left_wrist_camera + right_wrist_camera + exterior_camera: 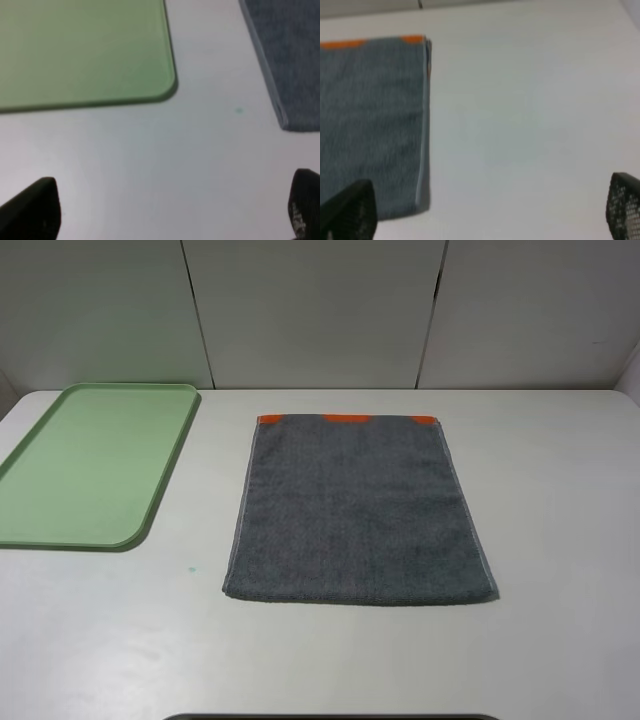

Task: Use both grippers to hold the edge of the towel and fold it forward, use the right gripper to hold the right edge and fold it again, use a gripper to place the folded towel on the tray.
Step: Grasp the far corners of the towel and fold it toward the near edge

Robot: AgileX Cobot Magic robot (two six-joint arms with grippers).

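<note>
The towel point(360, 510) lies flat on the desk point(560, 540), orange band at its far end, with the tray point(90, 465) apart to its left. The left end effector point(167, 212) and right end effector point(486, 210) hover off the towel's two near corners, both spread wide and gripping nothing. The likely risk is an uneven pinch on the near edge point(360, 597) — one side catching less cloth — so a corner slips and the fold skews.

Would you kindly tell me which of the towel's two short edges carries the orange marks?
The far edge of the towel, toward the back wall: orange patches show along it, while the near edge is plain grey.
</note>
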